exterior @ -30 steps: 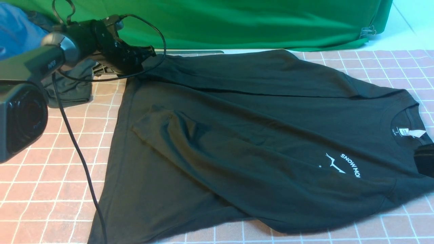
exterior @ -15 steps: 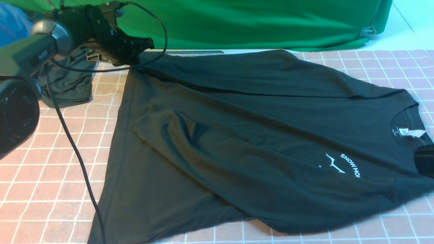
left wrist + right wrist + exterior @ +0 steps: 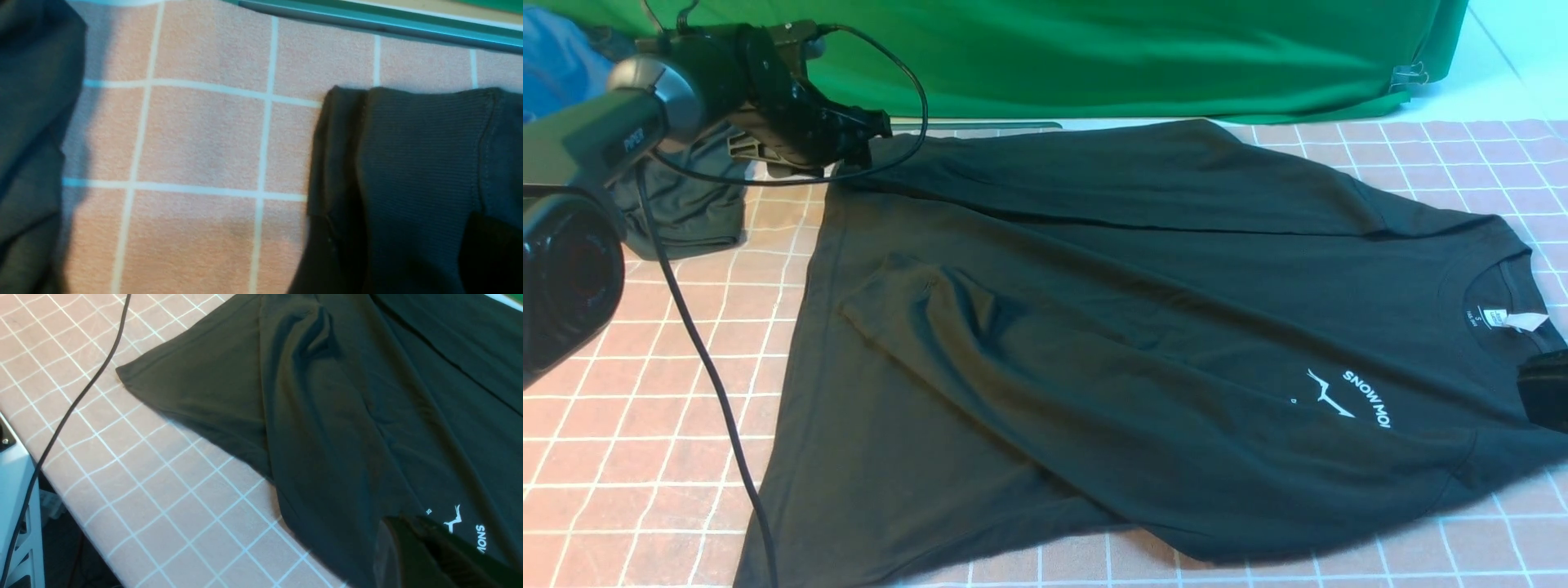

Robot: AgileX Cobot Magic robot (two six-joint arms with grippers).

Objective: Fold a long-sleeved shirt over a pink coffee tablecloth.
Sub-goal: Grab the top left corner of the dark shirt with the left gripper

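The black long-sleeved shirt [image 3: 1143, 327] lies flat on the pink coffee tablecloth [image 3: 645, 457], collar and white "SNOW MOUNTAIN" print toward the right. Both sleeves are folded across its body. My left gripper [image 3: 870, 131] stands open at the far left corner of the shirt. In the left wrist view the ribbed sleeve cuff [image 3: 416, 155] rests on the tablecloth [image 3: 196, 143] between the spread fingers [image 3: 494, 253]. At the right edge, above the chest near the print, is my right gripper [image 3: 1543, 390]. Its tips [image 3: 404, 523] are pressed together with nothing in them.
A dark grey-green garment [image 3: 690, 208] lies crumpled at the far left, beside a blue garment [image 3: 556, 61]. Green cloth [image 3: 1135, 57] hangs along the back. The left arm's cable [image 3: 703, 359] trails over the tablecloth. The table's near edge [image 3: 61, 486] shows in the right wrist view.
The left gripper has opened and let go of the sleeve cuff, which now lies on the tablecloth. The left arm shifted slightly back and left. The right arm has not moved.
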